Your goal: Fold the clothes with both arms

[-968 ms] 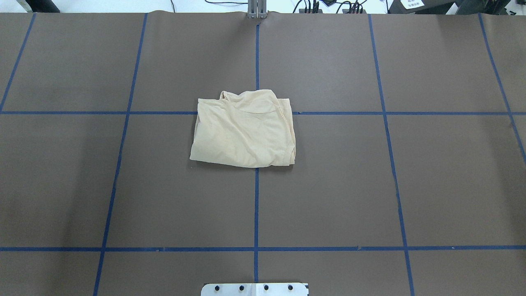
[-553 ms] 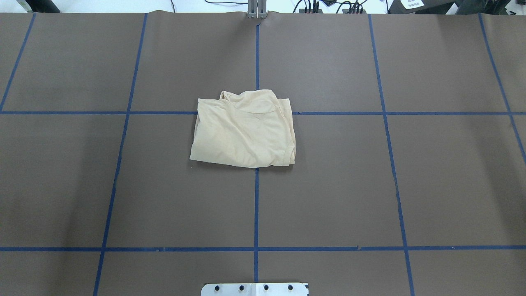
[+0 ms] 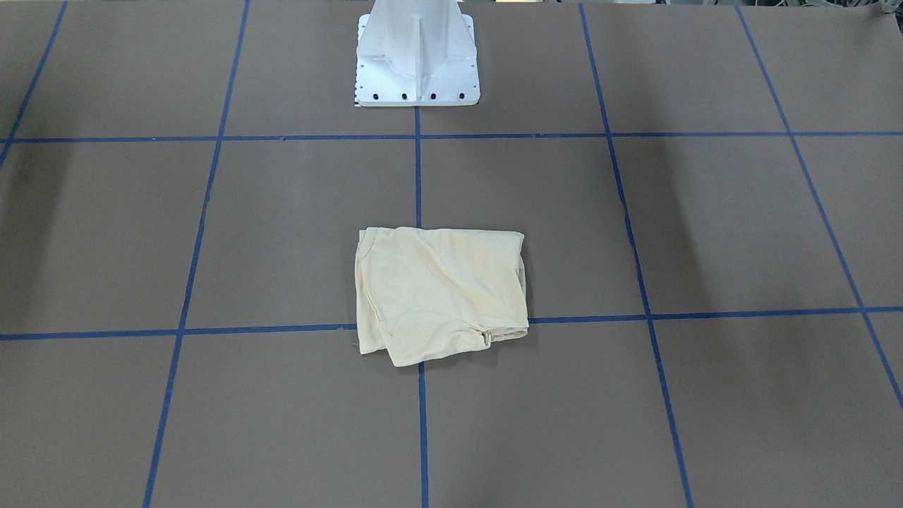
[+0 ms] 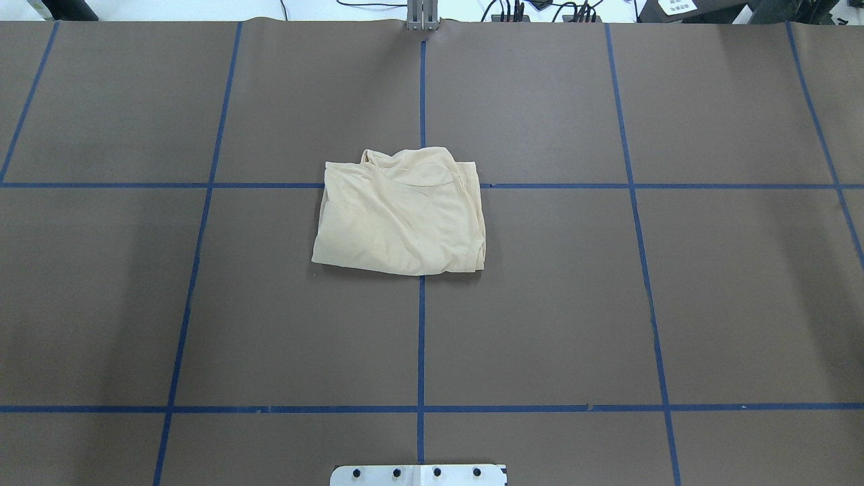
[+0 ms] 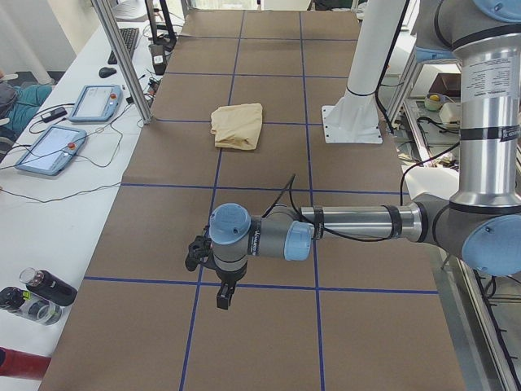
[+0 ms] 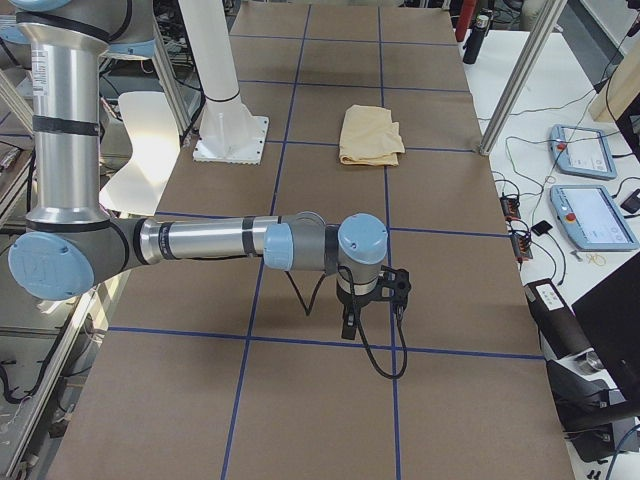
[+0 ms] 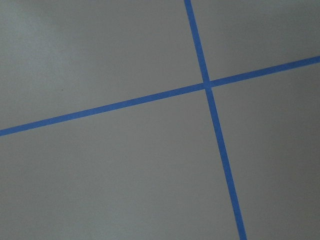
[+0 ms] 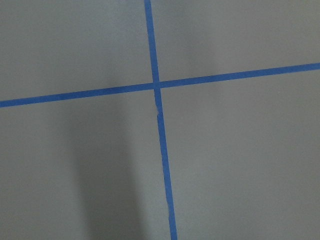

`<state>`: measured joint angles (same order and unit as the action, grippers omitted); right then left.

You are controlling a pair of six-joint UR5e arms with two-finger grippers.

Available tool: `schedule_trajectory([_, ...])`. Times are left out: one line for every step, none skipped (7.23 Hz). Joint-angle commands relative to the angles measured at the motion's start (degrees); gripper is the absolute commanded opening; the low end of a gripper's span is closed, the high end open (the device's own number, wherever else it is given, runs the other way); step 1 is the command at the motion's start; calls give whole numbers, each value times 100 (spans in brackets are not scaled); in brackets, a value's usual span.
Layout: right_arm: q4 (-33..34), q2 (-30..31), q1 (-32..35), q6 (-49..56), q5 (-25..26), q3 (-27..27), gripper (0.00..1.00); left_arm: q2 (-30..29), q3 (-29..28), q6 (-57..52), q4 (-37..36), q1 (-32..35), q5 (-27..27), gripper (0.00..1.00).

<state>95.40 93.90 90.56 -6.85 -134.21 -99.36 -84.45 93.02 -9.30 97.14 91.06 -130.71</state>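
Left pincer [image 5: 221, 298], right pincer [image 6: 347, 328] hang far from T-shirt [image 4: 401, 216].

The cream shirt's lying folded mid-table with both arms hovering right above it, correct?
Not quite. The cream shirt does lie folded mid-table, but no arm is above it: the side views show the left arm and right arm out over the table, well away from it.

Blue tape lines [image 4: 420, 337] are crossing a brown paper-covered table [image 4: 540, 304], while a white side bench [image 5: 81, 220] is carrying two teach pendants [image 5: 50, 150], cables and bottles [image 5: 49, 287] beside an aluminium post [image 5: 122, 61].
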Motion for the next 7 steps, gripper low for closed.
schedule_trajectory([-4, 14, -47, -27, 35, 13, 100, 34, -38, 138, -11, -1, -7, 100])
schedule_trajectory([-4, 14, -47, -27, 35, 13, 100, 25, 23, 974, -2, -1, -172, 100])
schedule_trajectory([-4, 14, -47, -27, 35, 13, 100, -1, 49, 1435, 7, -9, -330, 100])
schedule_trajectory([-13, 14, -47, -27, 35, 39, 100, -1, 41, 1422, 7, -10, -332, 100])
schedule_trajectory([-13, 6, -47, -9, 35, 83, 100, -1, 41, 1422, 7, -10, -332, 100])
schedule_trajectory([-13, -3, -47, -18, 35, 92, 100, -1, 32, 1422, 7, -18, -341, 100])
schedule_trajectory([-13, 5, -47, -18, 35, 101, 100, -1, 32, 1422, 7, -18, -341, 100])
